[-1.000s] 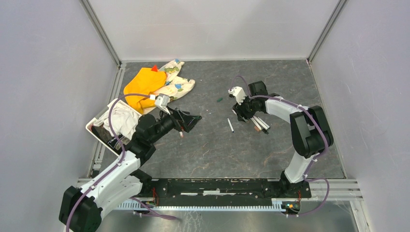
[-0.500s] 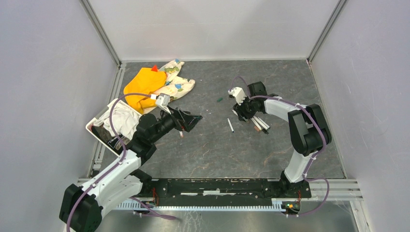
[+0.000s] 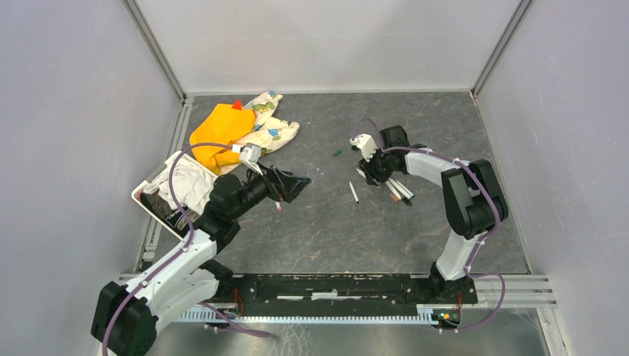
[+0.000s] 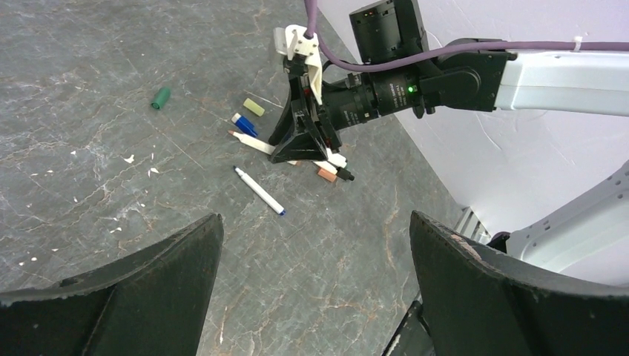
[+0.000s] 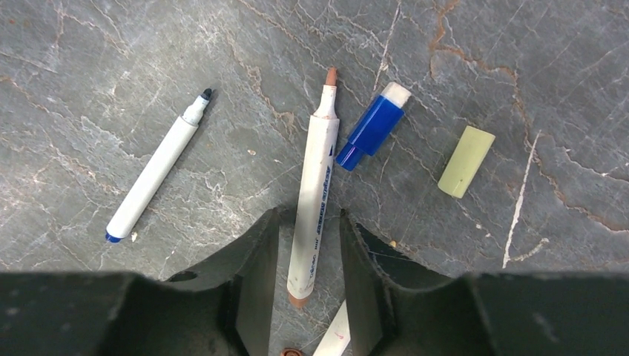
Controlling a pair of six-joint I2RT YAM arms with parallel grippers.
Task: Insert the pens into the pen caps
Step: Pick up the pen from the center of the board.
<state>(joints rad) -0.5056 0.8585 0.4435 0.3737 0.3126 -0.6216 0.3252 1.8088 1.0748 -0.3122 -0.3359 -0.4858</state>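
My right gripper [image 5: 308,219] [image 3: 373,169] is low over the table and open. Its fingers straddle the rear end of a white pen with a brown tip [image 5: 314,182], with a narrow gap on each side. A blue cap [image 5: 371,126] and a cream cap [image 5: 466,161] lie just right of that pen. A second pen with a black tip [image 5: 156,174] [image 3: 354,192] lies to its left. More pens [image 3: 400,190] sit beside the right gripper. A dark green cap [image 4: 160,97] [image 3: 336,153] lies alone further off. My left gripper [image 4: 315,219] [image 3: 298,182] hangs wide open, holding nothing.
An orange cloth [image 3: 222,130] and a patterned cloth [image 3: 273,127] lie at the back left. A white basket [image 3: 146,200] with crumpled cloths stands at the left edge. A short white piece with a reddish end [image 3: 278,205] lies under the left gripper. Walls enclose the table.
The right wrist has shifted only very slightly over the pens. The left arm has not moved, and no object has changed place.
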